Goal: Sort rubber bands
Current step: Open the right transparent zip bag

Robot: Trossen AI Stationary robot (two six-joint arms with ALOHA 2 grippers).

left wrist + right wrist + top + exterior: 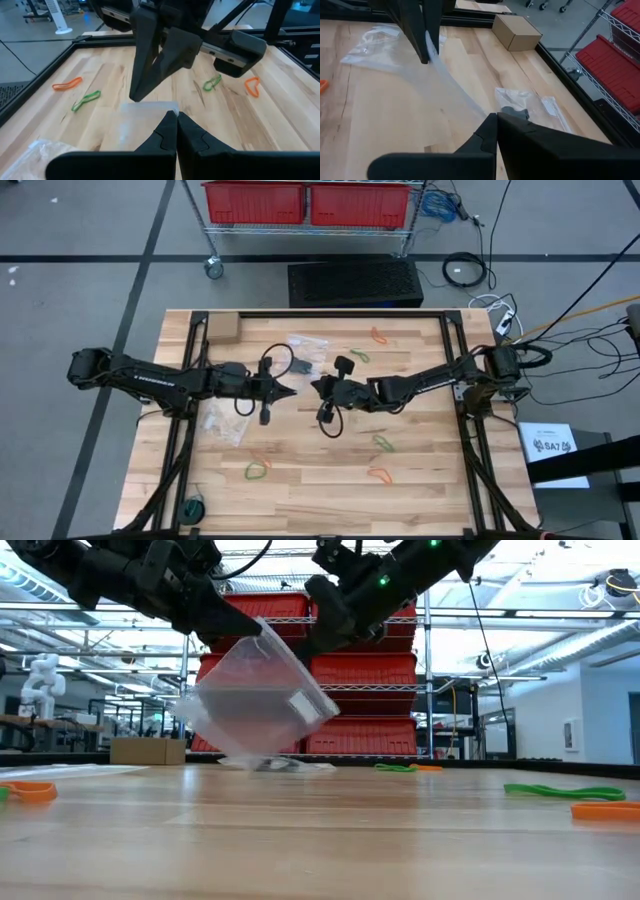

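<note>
A clear plastic zip bag hangs in the air over the table's middle, between my two shut grippers. My left gripper comes from the left and my right gripper from the right, tips almost meeting. Rubber bands lie flat on the wood: green and orange toward the far edge, green and orange near right, green and orange near left. No gripper touches a band. My left gripper pinches the bag's upper edge between its two fingers. It slants down from the table's left. The bag is lifted clear and hangs below the fingers. My right gripper pinches the opposite part of the bag's edge, slanting down from the right. The film runs taut from its fingers across to the left gripper's fingers.
Two more clear bags lie on the table, one with dark contents toward the far edge and one at the left. A cardboard box sits at the far left corner. A small dark roll rests at the near left corner.
</note>
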